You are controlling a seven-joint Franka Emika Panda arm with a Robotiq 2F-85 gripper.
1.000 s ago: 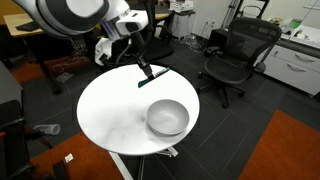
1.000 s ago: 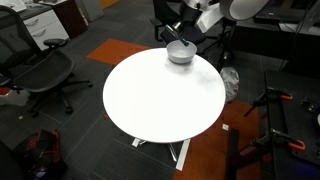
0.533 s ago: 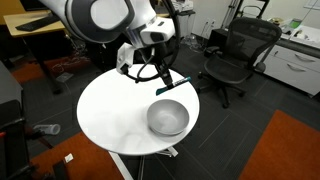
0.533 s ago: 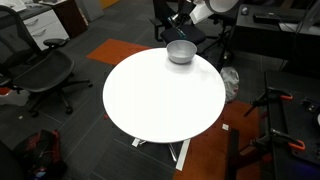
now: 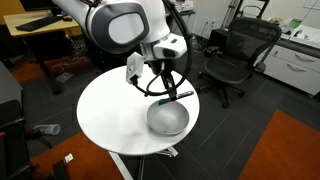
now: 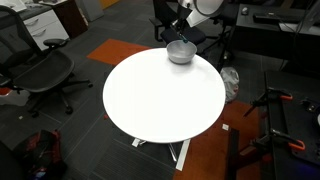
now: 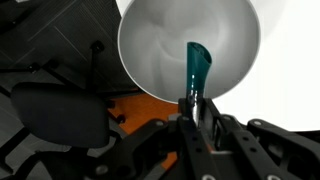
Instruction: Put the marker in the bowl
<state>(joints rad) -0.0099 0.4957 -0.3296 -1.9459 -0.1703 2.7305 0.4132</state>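
Carried over from the table's (image 5: 105,110) far edge, the marker (image 7: 196,62) is now being held above the bowl (image 7: 150,45), pinched by the gripper (image 7: 192,100); the bowl is probably not being touched.

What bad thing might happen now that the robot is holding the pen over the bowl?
1. The fingers pinch the marker near its middle, but it might slip or swing and drop crooked, maybe hitting the rim and bouncing out.
2. The bowl sits close to the edge of the table. If the arm bumps it while lowering, it might slide off.
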